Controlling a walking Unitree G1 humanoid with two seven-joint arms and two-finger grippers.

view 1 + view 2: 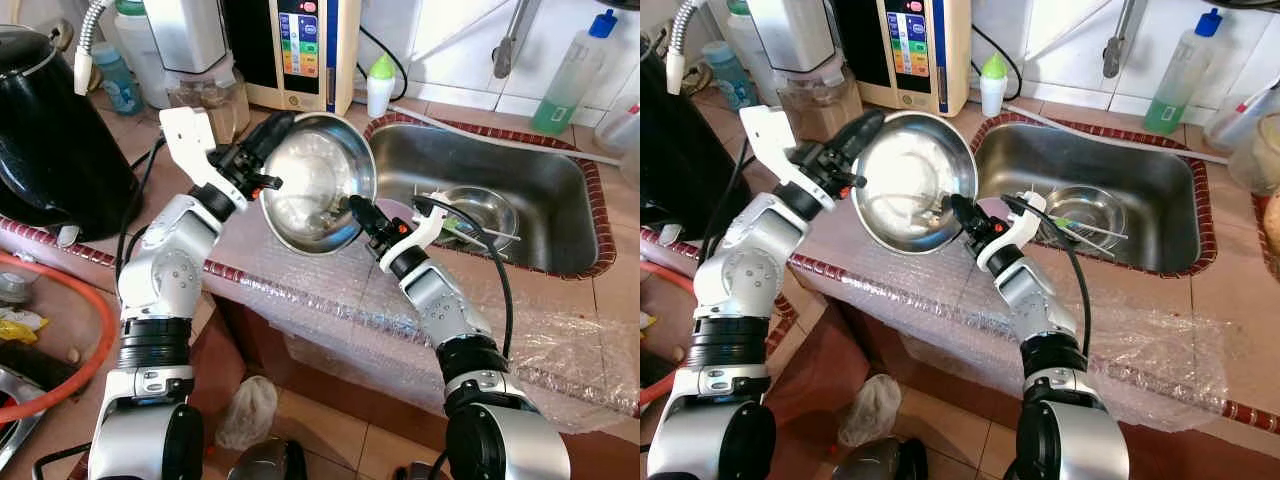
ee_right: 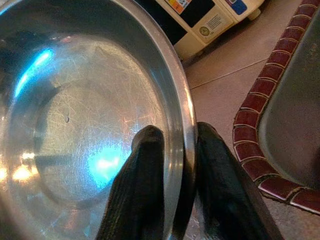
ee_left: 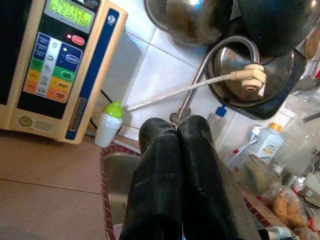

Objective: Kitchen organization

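Bowl (image 1: 318,180): large, steel, held tilted in the air above the bench (image 1: 330,290), its hollow facing the robot. It sits between the two claws and just to the left of the sink (image 1: 480,200).

Right claw (image 2: 172,180): closed on the bowl's rim, one finger inside, one outside (the wrist view shows this plainly). The grip is at the lower right edge of the bowl.

Left claw (image 1: 268,140): reaches to the bowl's upper left edge from the left. Its fingers are pressed together with nothing seen between them, so it appears to steady the bowl by contact, not by grip; whether it touches the rim cannot be confirmed.

Beyond the right claw, in the sink, lies a smaller bowl (image 1: 480,212) with utensils. Behind the large bowl stand a water unit (image 1: 300,50) and a small bottle (image 1: 380,85); a kettle (image 1: 50,130) stands left of the left claw.

Judgement: the step is holding and tilting the bowl in place. A single rim pinch on a wide bowl invites swinging; advise slow tilting, bowl kept low, and clearance from the sink edge.
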